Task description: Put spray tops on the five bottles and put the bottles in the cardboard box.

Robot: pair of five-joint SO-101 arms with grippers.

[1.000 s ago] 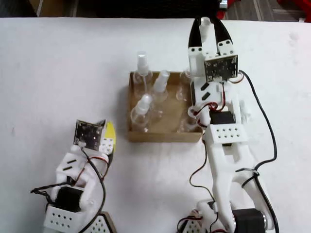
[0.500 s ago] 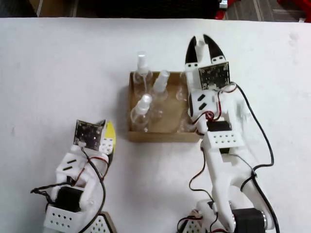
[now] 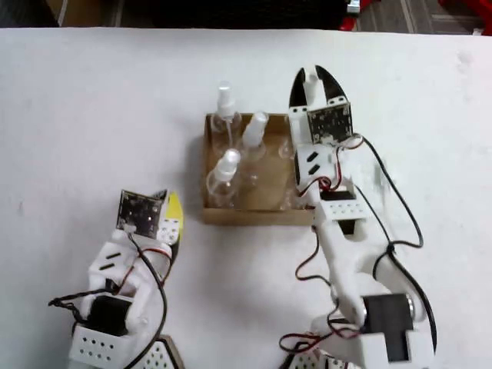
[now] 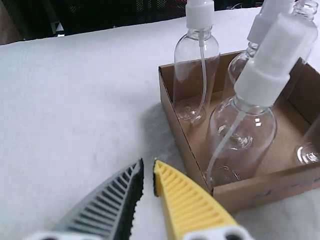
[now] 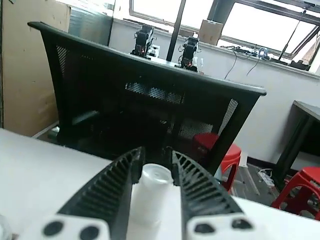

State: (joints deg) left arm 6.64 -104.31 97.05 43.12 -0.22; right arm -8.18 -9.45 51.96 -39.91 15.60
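**Every Position Called Off the Cardboard Box**

Start with the cardboard box (image 3: 254,216), sitting mid-table (image 3: 92,115). Its left half holds three bottles: the back-left bottle (image 3: 225,117) in the far corner, the middle-back bottle (image 3: 253,134) just to its right, and the front-left bottle (image 3: 223,177) against the near wall. Along the right wall stand the back-right bottle (image 3: 286,146) and the front-right bottle (image 3: 294,198) — both partly under the right arm. The right gripper (image 3: 314,75) hangs just beyond the box's back-right corner with a spray top (image 5: 151,195) between its fingers. The left gripper (image 3: 164,196) sits off the front-left corner — near the box, but apart from it.
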